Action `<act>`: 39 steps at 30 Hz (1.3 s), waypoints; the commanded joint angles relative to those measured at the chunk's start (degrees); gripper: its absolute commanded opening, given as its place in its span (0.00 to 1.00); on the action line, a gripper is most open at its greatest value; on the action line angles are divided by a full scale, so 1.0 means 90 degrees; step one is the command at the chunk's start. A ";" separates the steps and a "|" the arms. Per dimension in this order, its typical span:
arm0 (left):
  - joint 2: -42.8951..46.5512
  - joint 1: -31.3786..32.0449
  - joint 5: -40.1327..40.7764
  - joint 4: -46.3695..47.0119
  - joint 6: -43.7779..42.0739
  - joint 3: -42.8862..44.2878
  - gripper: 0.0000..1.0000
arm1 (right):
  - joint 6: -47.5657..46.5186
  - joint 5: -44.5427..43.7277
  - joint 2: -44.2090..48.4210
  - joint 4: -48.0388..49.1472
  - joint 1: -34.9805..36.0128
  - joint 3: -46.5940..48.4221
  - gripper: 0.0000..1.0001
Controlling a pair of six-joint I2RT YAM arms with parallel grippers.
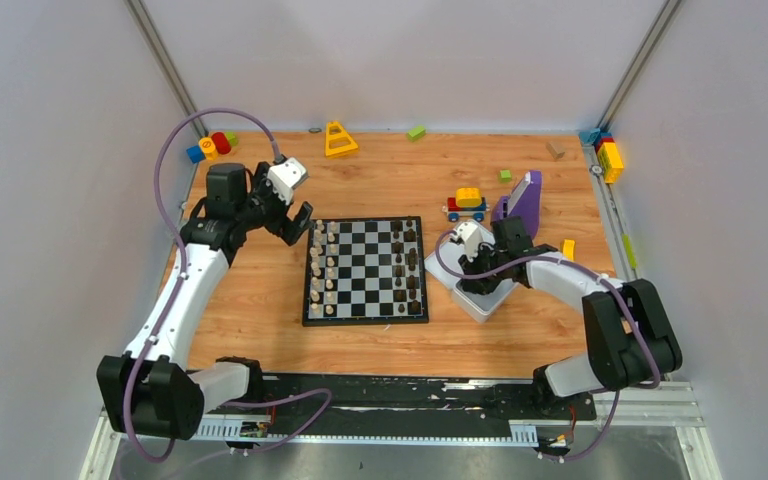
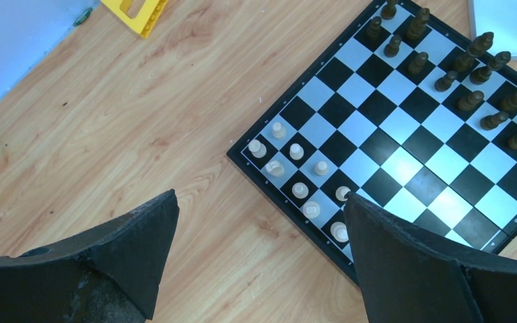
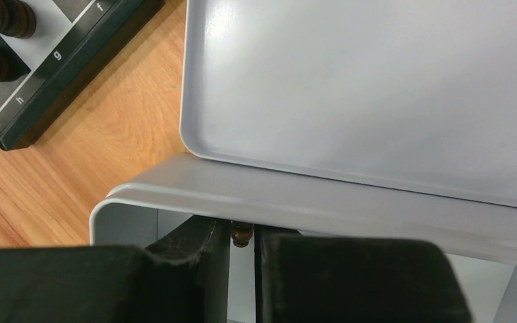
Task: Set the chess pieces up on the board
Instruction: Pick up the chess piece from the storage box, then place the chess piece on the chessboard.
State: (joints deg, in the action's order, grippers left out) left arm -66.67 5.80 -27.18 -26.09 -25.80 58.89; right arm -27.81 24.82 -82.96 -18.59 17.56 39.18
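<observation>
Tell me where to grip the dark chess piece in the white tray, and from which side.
By its narrow rounded top, from straight above: the dark chess piece sits inside the white tray, below its rim, and the wall likely blocks a sideways approach. The right gripper is shut on it at a slant.

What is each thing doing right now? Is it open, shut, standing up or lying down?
left jaws: wide open, empty, above the table by the board.
right jaws: shut on a dark piece, down in the tray.
tray: open, lid off.
lid: lying flat next to the tray.
board: flat on the table.
cream pieces: on the board's left side, look upright.
dark pieces: on its right side, look upright.
</observation>
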 commanded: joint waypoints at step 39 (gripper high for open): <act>-0.1924 0.3462 -0.2778 -0.0497 -0.2045 0.2497 0.80 | -0.0336 0.5829 -0.0926 -0.4897 -0.0348 0.5436 0.00</act>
State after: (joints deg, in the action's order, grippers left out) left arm -82.21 33.47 -49.69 -26.37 -35.11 77.47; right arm -32.32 68.12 -89.97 -59.72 14.33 84.07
